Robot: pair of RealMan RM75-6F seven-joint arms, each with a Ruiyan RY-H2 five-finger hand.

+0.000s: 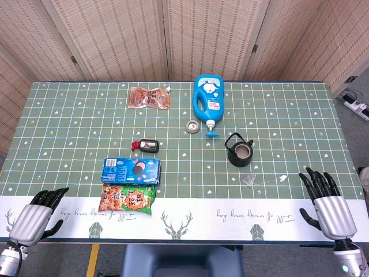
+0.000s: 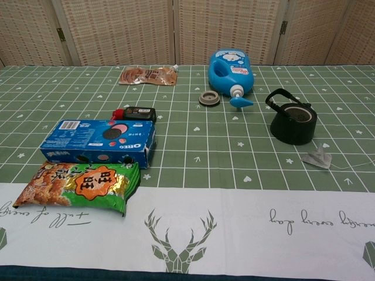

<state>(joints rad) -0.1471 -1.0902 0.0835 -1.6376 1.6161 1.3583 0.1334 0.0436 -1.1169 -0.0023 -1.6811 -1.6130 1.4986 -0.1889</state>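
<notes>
Above the near edge of the table (image 1: 230,98) hover the two hands, seen only in the head view. The left hand (image 1: 36,216) hovers over the near left corner, palm down, fingers stretched forward and slightly apart, holding nothing. The right hand (image 1: 330,205) hovers over the near right corner, fingers spread wide, also holding nothing.

Nearest the left hand, though well apart from it, is a green snack bag (image 1: 127,199) lying flat where the white border meets the green cloth. Touching its far edge is a blue cookie box (image 1: 131,171), lying on its side. Just beyond the box sits a small black and red object (image 1: 146,145).

Nearest the right hand is a tea bag (image 1: 250,180), with its string running right to a small tag (image 1: 283,178). Just beyond the tea bag stands a black teapot (image 1: 239,152), upright, lid off, handle raised.

Farther back, a blue bottle (image 1: 207,103) lies flat with its nozzle pointing toward the near side. A small round lid (image 1: 192,125) sits just to its left. A brown snack packet (image 1: 150,97) lies near the far edge, left of the bottle.
</notes>
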